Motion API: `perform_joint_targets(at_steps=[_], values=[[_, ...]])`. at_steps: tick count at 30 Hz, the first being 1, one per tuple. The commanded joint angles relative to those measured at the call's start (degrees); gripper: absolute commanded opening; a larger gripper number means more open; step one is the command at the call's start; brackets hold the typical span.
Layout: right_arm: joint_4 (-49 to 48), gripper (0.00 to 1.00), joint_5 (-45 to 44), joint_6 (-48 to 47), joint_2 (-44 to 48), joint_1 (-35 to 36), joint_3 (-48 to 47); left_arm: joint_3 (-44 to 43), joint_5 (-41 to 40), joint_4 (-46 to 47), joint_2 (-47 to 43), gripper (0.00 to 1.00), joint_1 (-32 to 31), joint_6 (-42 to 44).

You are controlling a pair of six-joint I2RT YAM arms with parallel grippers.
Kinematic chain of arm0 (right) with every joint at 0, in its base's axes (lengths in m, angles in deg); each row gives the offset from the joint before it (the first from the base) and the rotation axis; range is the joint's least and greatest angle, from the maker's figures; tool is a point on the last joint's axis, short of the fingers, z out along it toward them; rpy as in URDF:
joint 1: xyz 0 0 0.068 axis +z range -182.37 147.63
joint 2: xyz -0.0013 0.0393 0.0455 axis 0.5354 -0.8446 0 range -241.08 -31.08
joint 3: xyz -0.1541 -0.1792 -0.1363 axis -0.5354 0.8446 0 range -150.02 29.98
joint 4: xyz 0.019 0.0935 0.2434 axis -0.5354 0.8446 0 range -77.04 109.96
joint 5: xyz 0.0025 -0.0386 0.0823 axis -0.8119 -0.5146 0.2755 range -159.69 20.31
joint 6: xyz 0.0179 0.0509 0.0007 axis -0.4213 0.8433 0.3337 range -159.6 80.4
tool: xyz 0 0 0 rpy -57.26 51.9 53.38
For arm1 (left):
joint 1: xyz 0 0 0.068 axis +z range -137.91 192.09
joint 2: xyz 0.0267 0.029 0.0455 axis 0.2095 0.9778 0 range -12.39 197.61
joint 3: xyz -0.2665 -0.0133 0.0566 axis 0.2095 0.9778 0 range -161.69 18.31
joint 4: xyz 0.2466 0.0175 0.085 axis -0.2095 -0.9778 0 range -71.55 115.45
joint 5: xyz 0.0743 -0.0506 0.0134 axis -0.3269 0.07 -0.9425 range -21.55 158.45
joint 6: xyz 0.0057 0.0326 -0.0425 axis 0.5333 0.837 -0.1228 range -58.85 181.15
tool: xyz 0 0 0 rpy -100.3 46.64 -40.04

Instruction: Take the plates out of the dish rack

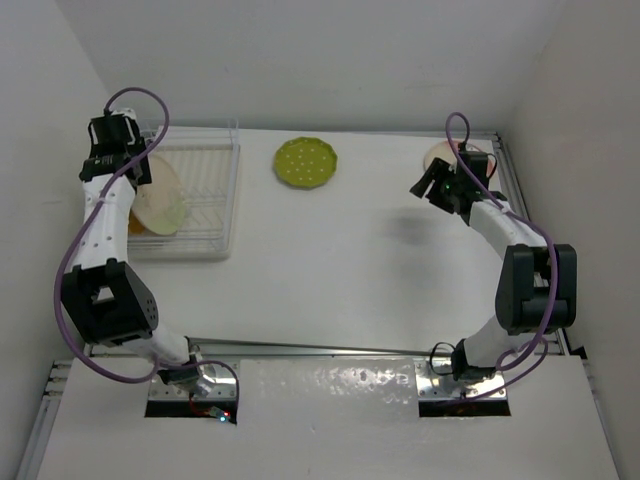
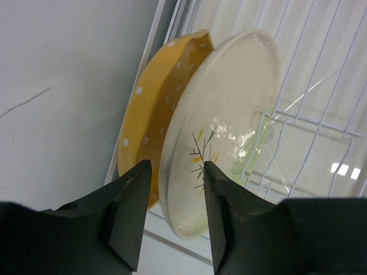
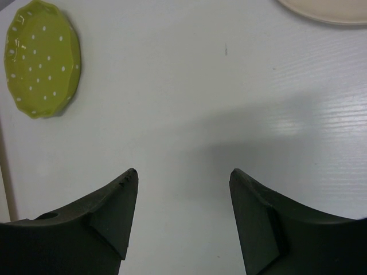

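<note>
White table (image 1: 380,260), pink plate (image 1: 437,155) half hidden

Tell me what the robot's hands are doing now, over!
Left hand straddles rim of cream plate in dish rack, grip unclear. Right hand open, empty, above table. Orange plate racked close behind cream one; green plate, pink plate already out.

Bright, even light from overhead. A soft shadow falls on the table (image 1: 410,228) at three o'clock in the top view. Small glare spots glint on the cream plate (image 2: 229,103); the shiny strip (image 1: 330,385) at six o'clock gleams.
</note>
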Motion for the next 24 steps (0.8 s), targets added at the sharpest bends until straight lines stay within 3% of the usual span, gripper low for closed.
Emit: perform_joint_targets(at_steps=[1,12,17,20,21,23,24], values=[[-0.5,0.64,0.1,-0.9,0.8,0.2,-1.3,1.2,0.2,2.6,0.3,0.39,-0.3,-0.8],[0.1,0.65,0.2,-2.1,1.8,0.2,-0.4,2.1,-0.4,3.0,3.6,0.41,2.1,-1.8],[-0.3,0.65,0.8,-1.3,1.6,0.2,-0.2,-0.5,18.1,-1.4,7.1,0.41,7.7,-5.0],[0.0,0.65,1.0,-1.2,1.9,0.2,-0.3,-2.7,25.0,-4.4,8.7,0.24,9.7,-5.2],[0.0,0.65,1.0,-1.3,2.0,0.2,-0.3,-3.3,25.4,-4.9,8.7,0.12,9.6,-5.0],[0.2,0.65,0.7,-1.5,2.7,0.2,-0.2,-4.1,27.2,-5.8,8.0,0.01,9.7,-4.5],[0.3,0.65,0.5,-1.4,2.8,0.2,-0.1,-5.2,28.5,-6.1,7.5,0.00,9.7,-4.5]])
